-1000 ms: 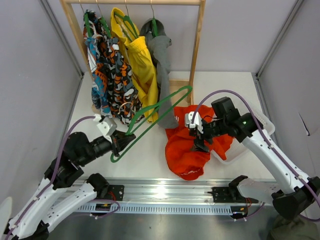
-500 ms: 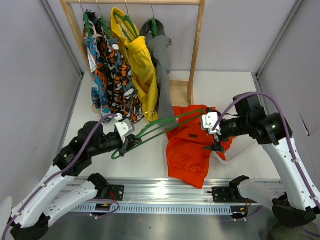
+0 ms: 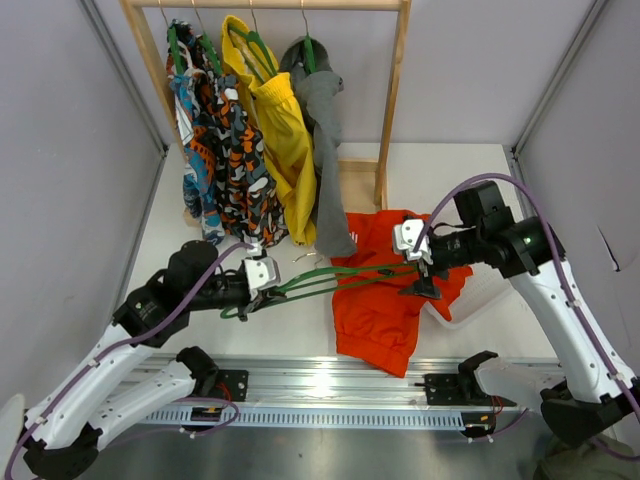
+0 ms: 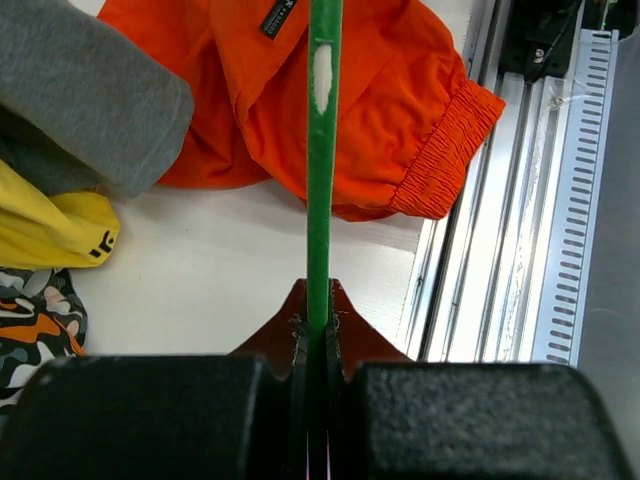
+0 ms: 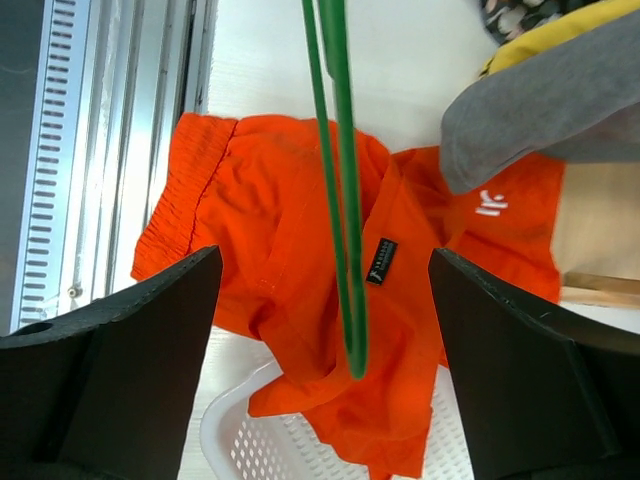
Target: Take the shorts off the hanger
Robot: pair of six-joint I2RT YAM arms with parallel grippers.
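1. Label patch, small, dark, unreadable, on crumpled bright orange-red fabric shorts, lower centre, on white table.
2. Left gripper clamped on thin green hanger, paint chipped.
3. Right gripper wide apart, holding nothing.

We note a wooden rack at the table's far side carrying patterned garments, yellow shorts and a grey garment, with a white basket at right.
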